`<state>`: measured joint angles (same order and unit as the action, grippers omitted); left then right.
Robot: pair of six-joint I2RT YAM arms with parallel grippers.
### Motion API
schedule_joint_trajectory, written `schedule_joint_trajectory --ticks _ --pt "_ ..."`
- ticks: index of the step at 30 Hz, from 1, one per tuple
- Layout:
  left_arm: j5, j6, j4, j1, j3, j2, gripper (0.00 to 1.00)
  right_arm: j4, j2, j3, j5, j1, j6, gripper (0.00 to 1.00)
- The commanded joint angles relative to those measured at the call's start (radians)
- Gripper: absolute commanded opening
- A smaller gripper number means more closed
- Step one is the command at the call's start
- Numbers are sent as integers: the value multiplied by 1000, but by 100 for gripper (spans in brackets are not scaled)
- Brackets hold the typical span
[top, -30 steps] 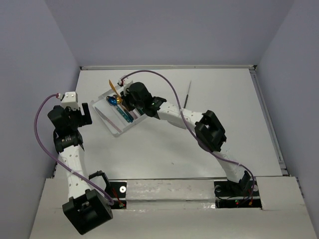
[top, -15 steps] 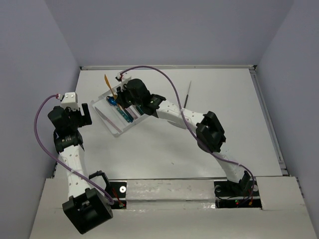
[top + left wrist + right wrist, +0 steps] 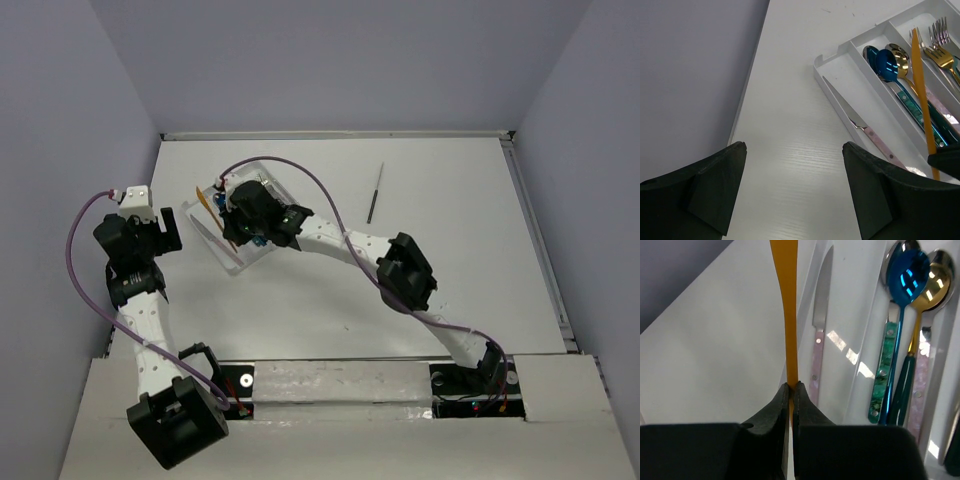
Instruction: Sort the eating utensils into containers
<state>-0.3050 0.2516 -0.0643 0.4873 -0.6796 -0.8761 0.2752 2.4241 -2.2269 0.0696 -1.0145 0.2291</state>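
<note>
The clear three-compartment tray (image 3: 232, 262) lies at the table's left. My right gripper (image 3: 238, 215) hovers over it, shut on the all-orange utensil (image 3: 787, 315), whose slim shaft runs out over the tray's left compartment and rim. That compartment holds a pink-handled knife (image 3: 820, 340). The middle one holds a blue spoon (image 3: 907, 275) and a gold spoon (image 3: 935, 285). Forks (image 3: 940, 45) lie in the third. My left gripper (image 3: 795, 190) is open and empty above bare table, left of the tray (image 3: 832, 62). The orange utensil also shows in the left wrist view (image 3: 921, 90).
One slim dark utensil (image 3: 374, 193) lies alone on the table, right of the tray and toward the back. The left wall runs close beside my left arm (image 3: 135, 235).
My right gripper has moved left and nearer over the tray with the orange utensil, which now lies lower and flatter across it. The left arm has barely moved.
</note>
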Motion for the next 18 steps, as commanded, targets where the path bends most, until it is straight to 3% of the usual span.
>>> schedule_joint_trajectory --ticks 1,6,14,17,18 --pt "-2 -9 41 10 12 6 89 93 42 -54 9 -15 85 0" --pt "-8 -8 41 10 14 12 89 209 144 -244 15 -15 78 0" --pt "-11 -5 43 10 15 23 89 239 178 -286 1 -15 81 0" --pt "-13 -3 40 10 15 28 89 246 182 -293 9 -15 78 23" --pt "-13 -5 40 10 15 29 89 246 181 -293 16 -15 75 39"
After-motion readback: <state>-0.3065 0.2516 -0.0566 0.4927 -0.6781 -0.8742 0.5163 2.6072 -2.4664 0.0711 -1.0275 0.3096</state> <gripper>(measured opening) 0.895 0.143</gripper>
